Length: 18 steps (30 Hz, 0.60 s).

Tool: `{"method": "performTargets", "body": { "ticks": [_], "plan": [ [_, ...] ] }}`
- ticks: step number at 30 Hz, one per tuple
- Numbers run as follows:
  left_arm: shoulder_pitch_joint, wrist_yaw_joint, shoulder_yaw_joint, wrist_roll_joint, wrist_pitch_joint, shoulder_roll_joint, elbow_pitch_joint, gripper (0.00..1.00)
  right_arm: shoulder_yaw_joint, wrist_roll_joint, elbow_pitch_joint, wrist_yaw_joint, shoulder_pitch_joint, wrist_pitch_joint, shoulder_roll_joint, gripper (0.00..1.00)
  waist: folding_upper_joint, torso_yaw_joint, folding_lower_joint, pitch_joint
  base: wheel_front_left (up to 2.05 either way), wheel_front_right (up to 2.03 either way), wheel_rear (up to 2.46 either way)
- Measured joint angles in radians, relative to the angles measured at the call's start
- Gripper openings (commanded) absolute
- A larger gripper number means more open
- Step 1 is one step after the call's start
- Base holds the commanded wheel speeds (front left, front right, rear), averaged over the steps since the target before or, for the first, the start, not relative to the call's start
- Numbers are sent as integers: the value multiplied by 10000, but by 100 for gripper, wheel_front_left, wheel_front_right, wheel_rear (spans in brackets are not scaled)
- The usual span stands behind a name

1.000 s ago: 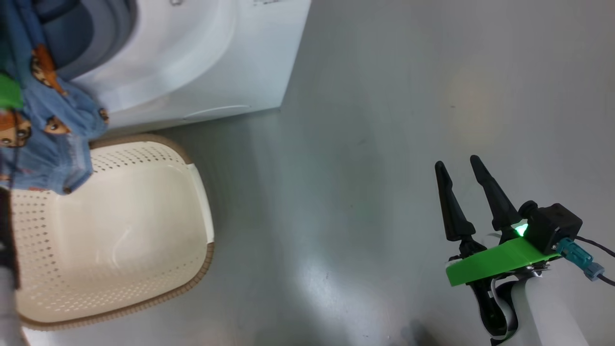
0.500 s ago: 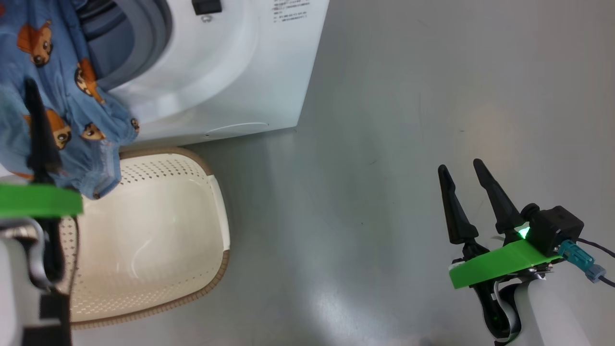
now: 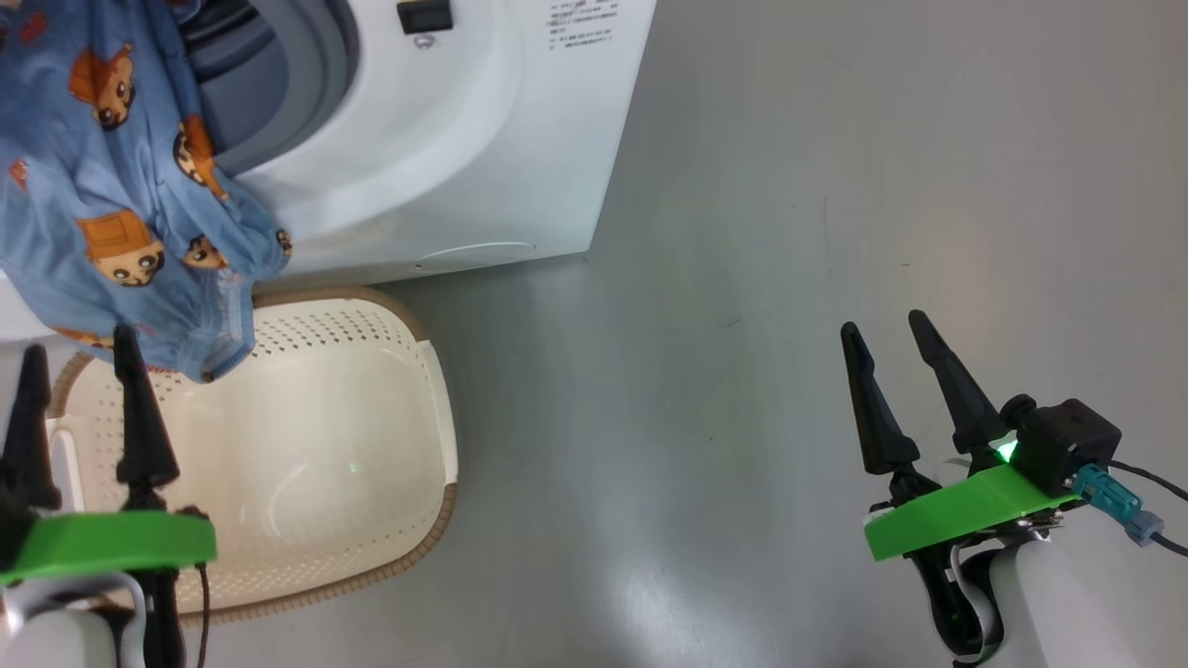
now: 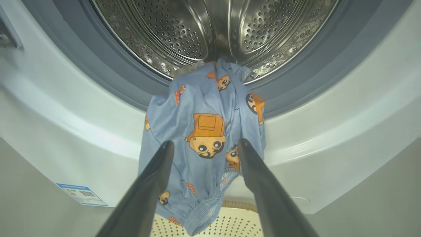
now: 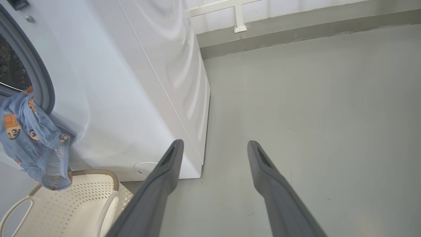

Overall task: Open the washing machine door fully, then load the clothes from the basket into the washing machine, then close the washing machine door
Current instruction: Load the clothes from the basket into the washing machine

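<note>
The light blue garment with orange cartoon prints (image 3: pixel 121 186) hangs out of the washing machine (image 3: pixel 464 139) over the grey-blue gasket (image 4: pixel 108 75), its top just inside the steel drum (image 4: pixel 184 29). Its hem dangles above the cream basket (image 3: pixel 306 464), which holds nothing. My left gripper (image 3: pixel 76 345) is open above the basket, a little back from the cloth (image 4: pixel 204 131) and holding nothing. My right gripper (image 3: pixel 884 322) is open over bare floor, well right of the machine. The washing machine door is out of view.
Grey floor (image 3: pixel 789 232) stretches to the right of the machine as far as a wall base with a white rail (image 5: pixel 236 19). A black latch (image 3: pixel 424 14) sits on the washer front, and a blue label sticker (image 4: pixel 82 194) low on it. The basket stands right against the washer's foot.
The head view has shifted. My left gripper has drawn down and back from the blue garment, which stays draped over the washer's opening. The right gripper has hardly moved.
</note>
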State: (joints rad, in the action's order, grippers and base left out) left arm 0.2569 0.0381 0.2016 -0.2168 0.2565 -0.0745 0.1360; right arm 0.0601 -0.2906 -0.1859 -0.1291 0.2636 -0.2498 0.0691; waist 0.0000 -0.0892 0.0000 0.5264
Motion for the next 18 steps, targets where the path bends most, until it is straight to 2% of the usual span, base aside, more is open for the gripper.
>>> {"method": "performTargets", "body": {
  "ticks": [10,18],
  "plan": [
    [-1337,-82,284,13,0,230,-330,100,130,-2,-31,0,5,0,52,100,0,-96,0,-72,0,0,0],
    [-1579,-169,245,-19,0,309,-439,100,174,-15,-44,0,12,0,105,100,0,-126,1,-98,0,0,0]
  ]
}}
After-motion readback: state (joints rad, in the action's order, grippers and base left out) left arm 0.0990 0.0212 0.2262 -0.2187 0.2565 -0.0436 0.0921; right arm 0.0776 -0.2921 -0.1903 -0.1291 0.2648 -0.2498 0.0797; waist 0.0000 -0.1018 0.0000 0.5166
